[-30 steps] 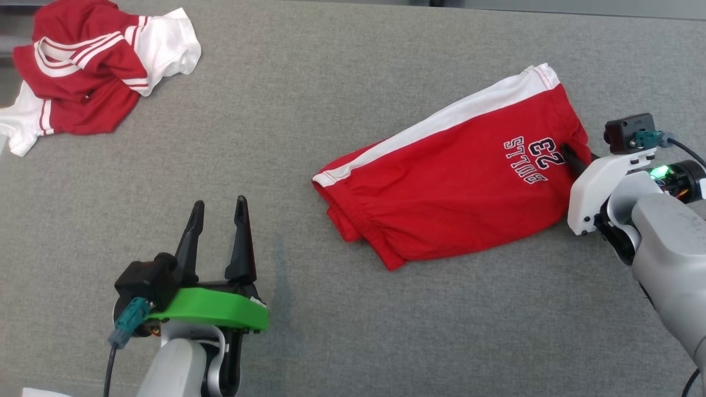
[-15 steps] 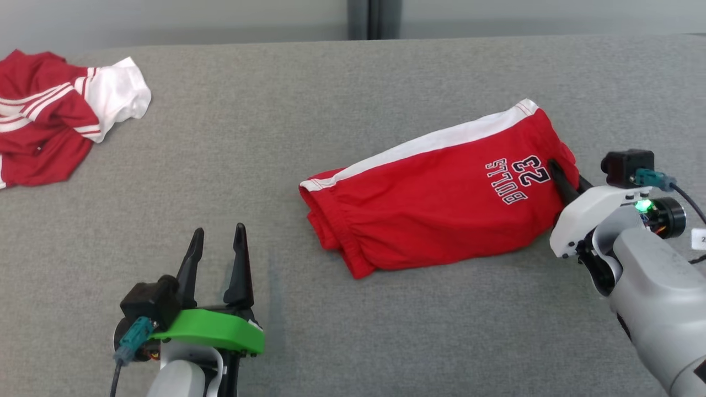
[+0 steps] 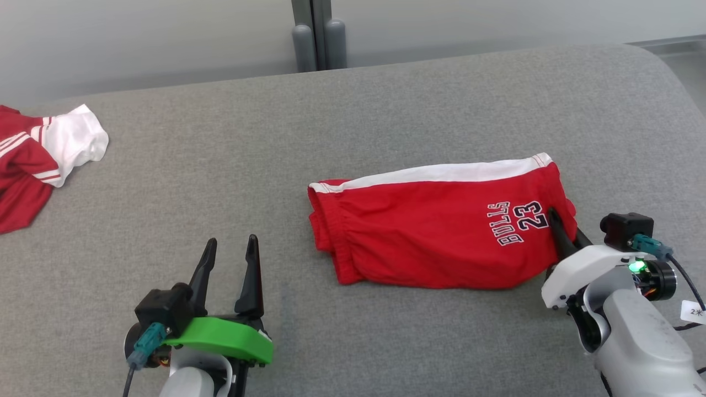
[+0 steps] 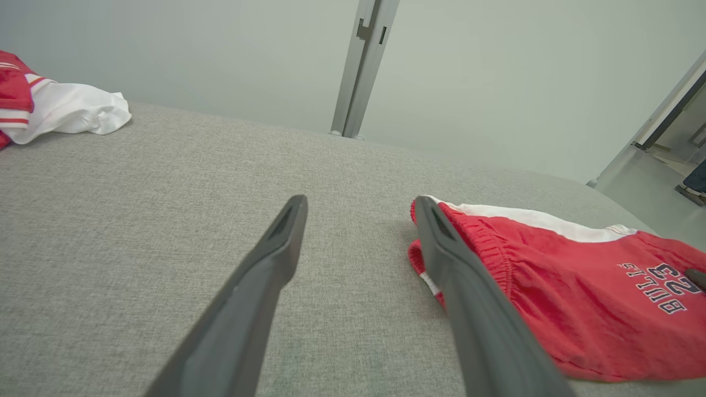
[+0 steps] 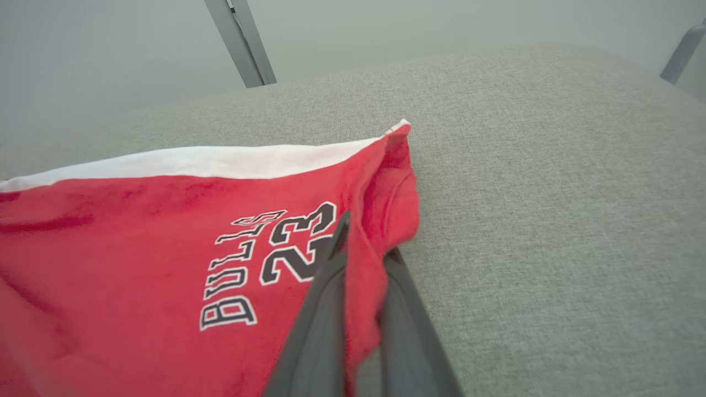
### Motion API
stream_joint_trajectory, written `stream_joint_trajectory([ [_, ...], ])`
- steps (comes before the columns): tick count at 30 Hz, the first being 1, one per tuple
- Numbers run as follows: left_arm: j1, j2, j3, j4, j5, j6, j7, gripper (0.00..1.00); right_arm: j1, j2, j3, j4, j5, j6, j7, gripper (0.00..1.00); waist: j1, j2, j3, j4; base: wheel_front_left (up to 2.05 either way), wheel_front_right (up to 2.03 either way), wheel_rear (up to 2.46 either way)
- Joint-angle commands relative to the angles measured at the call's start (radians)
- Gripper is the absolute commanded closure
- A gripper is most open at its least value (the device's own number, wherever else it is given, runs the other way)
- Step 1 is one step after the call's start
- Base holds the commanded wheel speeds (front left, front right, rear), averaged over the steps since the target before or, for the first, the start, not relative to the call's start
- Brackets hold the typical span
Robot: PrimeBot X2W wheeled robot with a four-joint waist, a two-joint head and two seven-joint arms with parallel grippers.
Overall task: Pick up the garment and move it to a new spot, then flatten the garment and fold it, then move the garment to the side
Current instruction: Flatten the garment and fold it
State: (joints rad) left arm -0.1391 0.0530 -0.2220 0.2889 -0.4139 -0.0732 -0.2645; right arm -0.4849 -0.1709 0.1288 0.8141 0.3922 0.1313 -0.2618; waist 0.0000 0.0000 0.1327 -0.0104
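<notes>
Red shorts, wrist view shows hem clamped in right gripper, left gripper spread, empty

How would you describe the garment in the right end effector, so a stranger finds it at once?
On the grey surface, look to the right half: red shorts lie there, folded, one corner pinched by the right end effector. The print "BULLS 23" sets them apart from the crumpled red-and-white garment at the far left.

A grey fabric-covered surface bears folded red shorts right of middle, and a crumpled red-and-white garment at far left.
</notes>
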Motion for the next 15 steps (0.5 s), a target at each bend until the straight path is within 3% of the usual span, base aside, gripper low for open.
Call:
stream_joint_trajectory([
  [1, 0.002, 0.002, 0.001, 0.000, 0.007, -0.003, 0.000, 0.00, -0.004, 0.013, -0.010, -0.007, -0.016, -0.001, -0.005, 1.00, 0.0000, 0.0000, 0.001, 0.016, 0.00, 0.00, 0.00],
  [8, 0.001, -0.001, -0.003, -0.001, -0.004, 0.002, 0.000, 0.00, -0.098, 0.090, 0.006, -0.041, -0.095, -0.001, 0.005, 1.00, 0.0000, 0.0000, 0.002, 0.063, 0.00, 0.00, 0.00],
  [15, -0.014, -0.002, -0.008, -0.007, -0.006, 0.002, 0.000, 0.00, -0.172, 0.119, 0.226, -0.082, -0.110, -0.001, 0.051, 1.00, 0.0000, 0.0000, 0.008, 0.107, 0.00, 0.00, 0.00],
])
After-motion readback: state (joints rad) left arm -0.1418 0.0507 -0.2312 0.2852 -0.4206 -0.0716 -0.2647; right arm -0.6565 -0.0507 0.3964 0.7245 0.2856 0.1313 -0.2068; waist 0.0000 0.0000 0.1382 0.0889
